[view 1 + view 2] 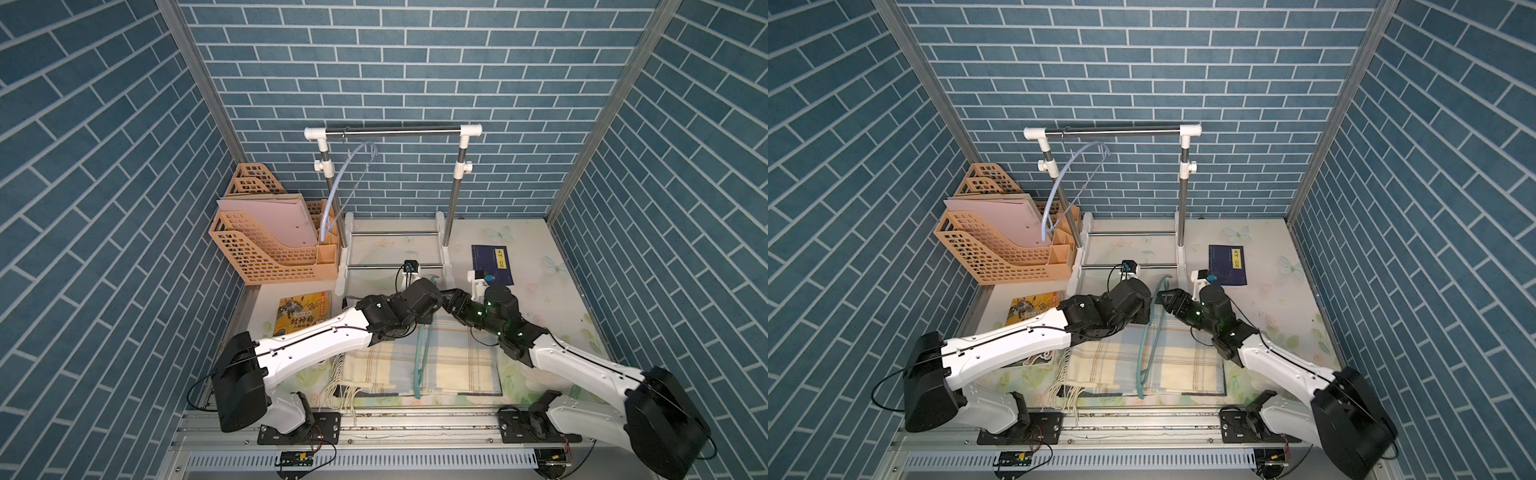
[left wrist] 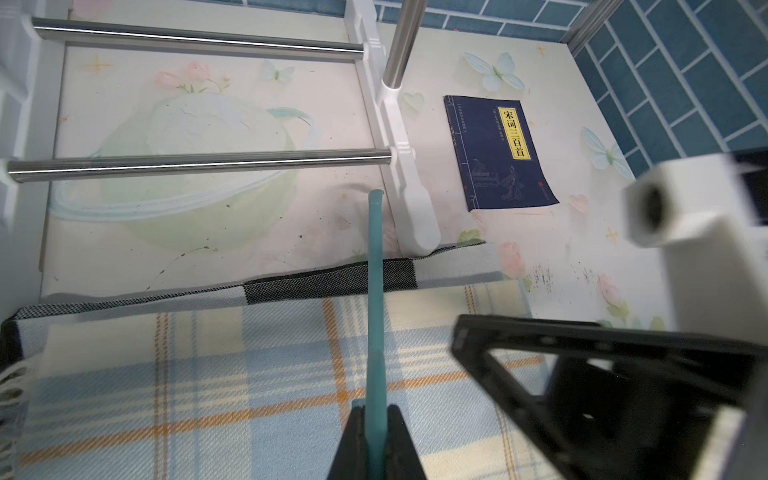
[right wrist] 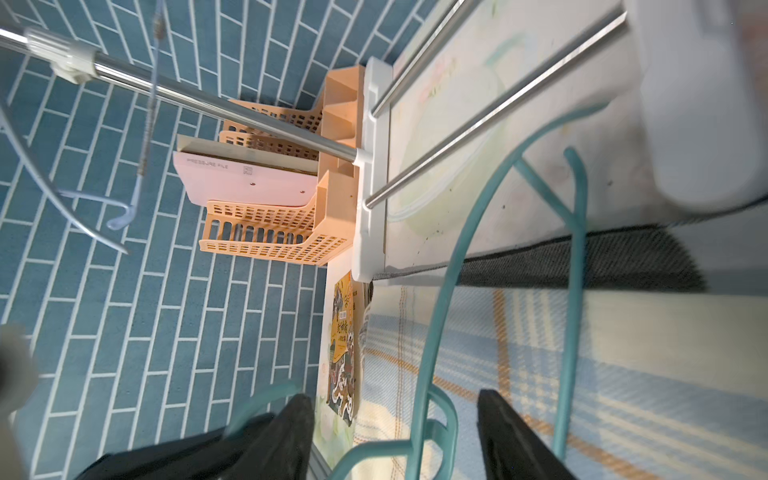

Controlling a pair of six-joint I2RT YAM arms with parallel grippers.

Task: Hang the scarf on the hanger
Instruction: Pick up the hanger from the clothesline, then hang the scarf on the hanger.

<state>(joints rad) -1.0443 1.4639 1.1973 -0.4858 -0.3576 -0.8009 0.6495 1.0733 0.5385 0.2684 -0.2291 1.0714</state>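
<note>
The left arm (image 1: 316, 340) and right arm (image 1: 582, 353) are white shells between bulky black joints, with thin black cables (image 1: 307, 336) alongside. The right wrist shows green lights (image 1: 489, 308). The left tool (image 2: 376, 411) and right tool (image 3: 392, 397) are black wedges.

Overhead pair, wrist close-ups, shared scarf (image 1: 457, 365)

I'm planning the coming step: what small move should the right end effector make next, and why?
Probably back the right end effector straight off the teal plastic hanger: its jaws stand open around the hanger's bar, while the left end effector is shut on its rod, above the flat plaid scarf.
</note>
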